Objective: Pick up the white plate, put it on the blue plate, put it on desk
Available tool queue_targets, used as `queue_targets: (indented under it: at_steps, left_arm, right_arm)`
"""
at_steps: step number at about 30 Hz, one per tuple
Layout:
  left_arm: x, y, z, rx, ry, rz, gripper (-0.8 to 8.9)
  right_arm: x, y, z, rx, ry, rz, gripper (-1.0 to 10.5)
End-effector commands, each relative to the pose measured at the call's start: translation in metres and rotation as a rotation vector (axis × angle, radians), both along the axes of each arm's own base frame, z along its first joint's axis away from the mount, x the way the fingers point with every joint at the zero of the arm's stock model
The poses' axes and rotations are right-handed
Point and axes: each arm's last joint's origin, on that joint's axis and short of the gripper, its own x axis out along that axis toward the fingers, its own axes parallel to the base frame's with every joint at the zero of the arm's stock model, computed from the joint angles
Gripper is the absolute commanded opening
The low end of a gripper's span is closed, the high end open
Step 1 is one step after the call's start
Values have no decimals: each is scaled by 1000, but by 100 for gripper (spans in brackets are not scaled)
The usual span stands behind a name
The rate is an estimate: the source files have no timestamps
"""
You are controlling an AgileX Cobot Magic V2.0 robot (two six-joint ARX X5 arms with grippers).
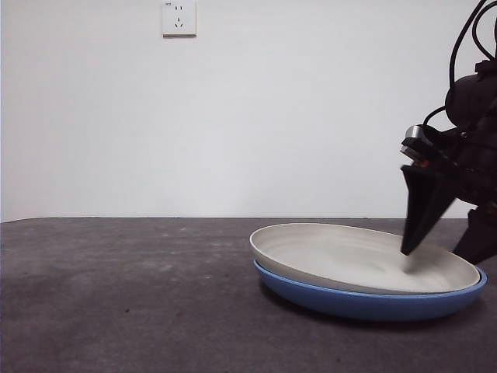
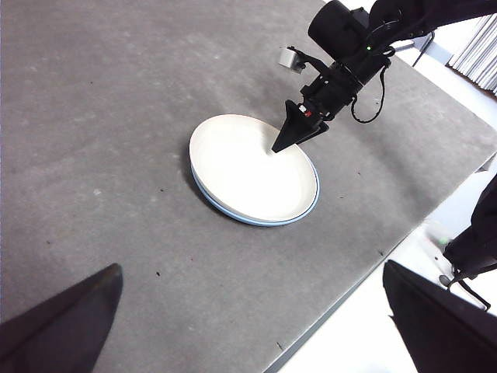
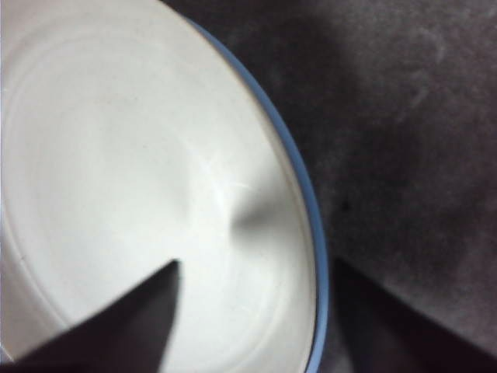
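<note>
At the right gripper: jaws apart and clamped on nothing, one jaw tip low over the inner slope of the white plate, the other outside over the desk, with the rim of the blue plate running between them. From the front, same right gripper reaching down from the right edge, inner tip at or just above the white surface; cannot tell whether touching. From the left wrist view, seen as a dark wedge at the stack's far side, cabled arm behind.

Writing: only a small dark mark on the upper left corner of the wall socket, too small to read.

Counted: two plates, one white and one blue; two grippers; one socket.

White plate nested inside the blue plate, directly under and between the right gripper's jaws. Sits slightly tilted, with the rim farther from the gripper lifted clear of the blue rim and the side nearer the gripper sunk inside it. Both on the desk, right of middle in the front view; in the left wrist view, white plate covering nearly all of the blue one, with only a thin blue crescent showing.

Left gripper: high above the desk and well apart from the plates, jaws spread wide, holding nothing
</note>
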Motion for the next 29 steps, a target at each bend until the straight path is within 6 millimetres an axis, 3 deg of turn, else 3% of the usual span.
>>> queue_targets:
  at_steps: [1,5,12,18,22,29]
  left_arm:
    - [-1,0,3,-12,-14,-7,657]
    - [-1,0,3,-12,-14,-7,658]
    - [-1,0,3,-12,-14,-7,657]
    - [-1,0,3,-12,-15,-7,657]
    - [-1,0,3,-11,-17,-8,657]
    - [-1,0,3,-11,-17,-8,658]
  right_arm:
    - [5,1,-3,-3,-6,16,120]
    - [4,0,-3,-29,-3,8,13]
    - [5,0,0,-26,-10,-3,7]
    - [7,5,22,14,-40,-15,7]
    - [10,16,37,73,-28,-15,7]
    - [9,58,44,105,-23,18,7]
